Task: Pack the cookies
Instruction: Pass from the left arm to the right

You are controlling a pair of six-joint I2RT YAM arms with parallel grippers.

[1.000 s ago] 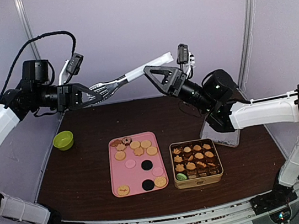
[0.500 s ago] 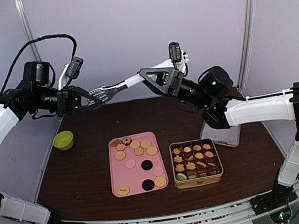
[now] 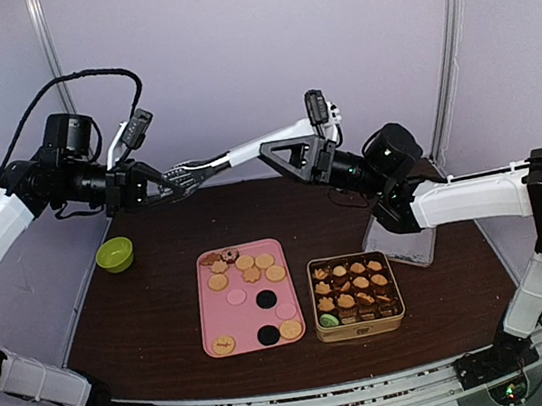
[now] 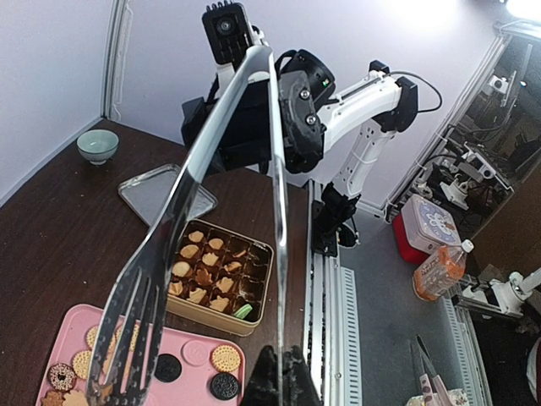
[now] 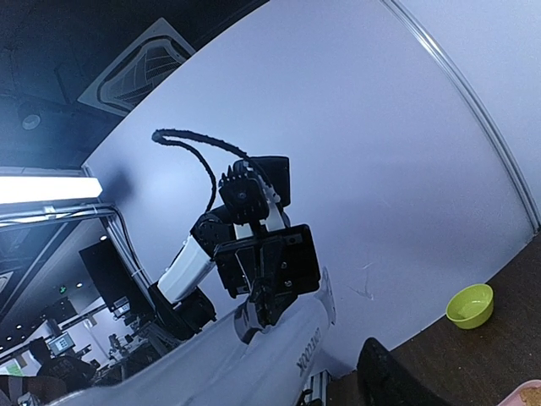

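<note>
1. The left fingers point(image 3: 157, 180) are clamped tight on the fork end of the metal tongs point(image 3: 219, 155).
2. The right fingers point(image 3: 276, 149) sit around the handle end. I cannot tell whether they grip it.
3. The cookies point(image 3: 248, 268) lie well below both, on the pink tray point(image 3: 207, 318) and in the gold tin point(image 3: 362, 330) on the table point(image 3: 145, 312).

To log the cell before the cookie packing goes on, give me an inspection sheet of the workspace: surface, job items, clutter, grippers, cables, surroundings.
Surface: dark brown table.
Job's things: cookies on a pink tray; more sit in a compartmented gold tin beside it.
Clutter: green bowl, pale bowl, metal lid, all on the table.
Grippers: left gripper shut on the tips of the tongs, held in the air; right gripper around their handle end, grip unclear.
Cables: black cable loops above the left arm.
Surroundings: plain pale walls; bottle on the floor past the table.
</note>
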